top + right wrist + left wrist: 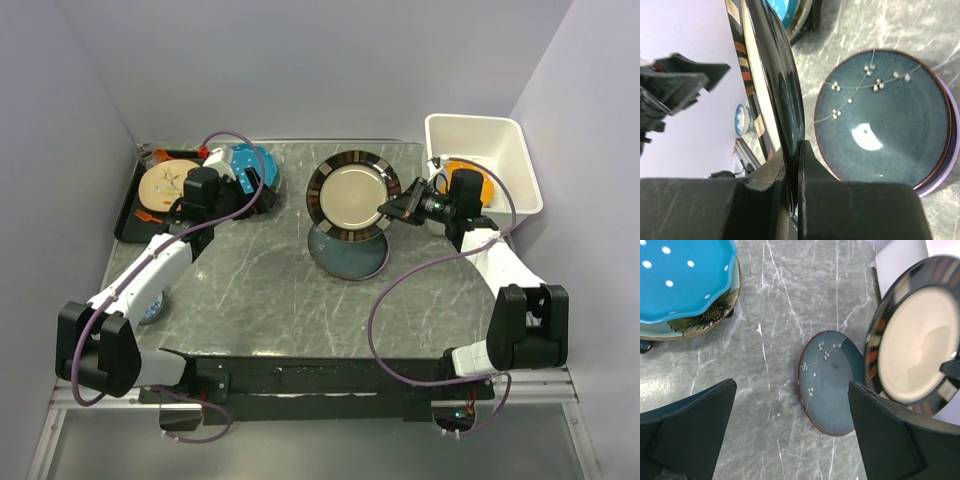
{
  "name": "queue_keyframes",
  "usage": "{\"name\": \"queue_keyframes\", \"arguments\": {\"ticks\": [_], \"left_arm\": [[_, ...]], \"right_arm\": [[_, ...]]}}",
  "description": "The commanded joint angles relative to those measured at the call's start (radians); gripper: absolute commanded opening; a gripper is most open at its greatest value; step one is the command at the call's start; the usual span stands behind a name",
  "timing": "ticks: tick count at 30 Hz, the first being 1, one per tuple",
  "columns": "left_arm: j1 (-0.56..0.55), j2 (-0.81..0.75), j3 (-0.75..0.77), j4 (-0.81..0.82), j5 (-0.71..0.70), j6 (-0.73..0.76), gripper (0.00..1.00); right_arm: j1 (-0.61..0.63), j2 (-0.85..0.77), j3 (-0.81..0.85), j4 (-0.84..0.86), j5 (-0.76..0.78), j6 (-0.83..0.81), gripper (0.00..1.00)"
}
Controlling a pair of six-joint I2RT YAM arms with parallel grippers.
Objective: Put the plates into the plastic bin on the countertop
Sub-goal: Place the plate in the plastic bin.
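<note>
**Item 1. Right gripper** (792, 154): jaws are clamping the rim of the striped plate (352, 195). It is holding the plate off the countertop (280, 290), tilted. In the right wrist view the plate is showing edge-on.

**Item 2. Left gripper** (791, 385): fingers are standing wide apart, gripping nothing. It is hovering over the countertop near the teal plate (680, 275).

**Item 3. Blue-grey plate** (347, 250): is lying flat mid-countertop, painted with a white blossom sprig. From above, the striped plate is overlapping its far edge. It is resting on a lavender plate (936, 181), of which only a sliver of rim is showing.

**Item 4. Teal plate**, white-dotted: is sitting at the far left on top of a floral plate (705, 320).

**Item 5. Bin** (475, 132): white, is standing at the far right corner of the countertop. An orange plate (452, 170) is lying inside, partly hidden by the right wrist.

**Item 6. Tray** (128, 215): black, is lying at the far left edge and carrying a cream plate (168, 185).
</note>
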Motion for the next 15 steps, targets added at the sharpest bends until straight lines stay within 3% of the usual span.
{"name": "queue_keyframes", "arguments": {"ticks": [1, 15], "left_arm": [[0.001, 0.011, -0.001, 0.027, 0.018, 0.003, 0.99], [0.001, 0.02, -0.004, 0.016, 0.018, 0.015, 0.99]], "right_arm": [[-0.038, -0.055, 0.101, 0.203, -0.083, 0.102, 0.0], [-0.132, -0.006, 0.196, 0.31, -0.045, 0.231, 0.0]]}}
